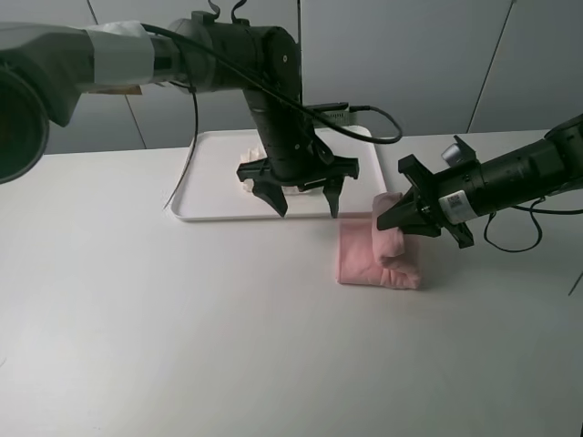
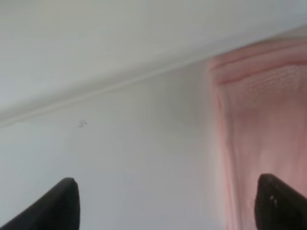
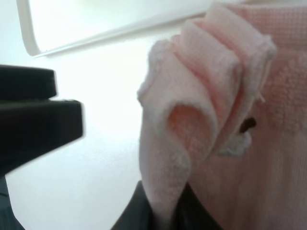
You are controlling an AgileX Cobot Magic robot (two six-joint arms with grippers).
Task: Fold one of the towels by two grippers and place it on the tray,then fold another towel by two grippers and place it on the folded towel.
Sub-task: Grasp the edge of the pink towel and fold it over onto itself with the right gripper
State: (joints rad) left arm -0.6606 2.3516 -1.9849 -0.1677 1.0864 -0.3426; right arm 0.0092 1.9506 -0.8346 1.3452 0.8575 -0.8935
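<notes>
Overhead view puts the pink towel (image 1: 380, 255) folded on the desk beside the tray's (image 1: 209, 182) right front corner, left gripper (image 1: 305, 202) spread empty, right gripper (image 1: 393, 218) pinching a fold, whose layers, shown only by the right wrist view, could slip loose.

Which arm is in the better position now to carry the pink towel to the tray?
The right. The right gripper is already shut on a fold of the pink towel. The left gripper hangs open over the near edge of the tray, holding nothing.
</notes>
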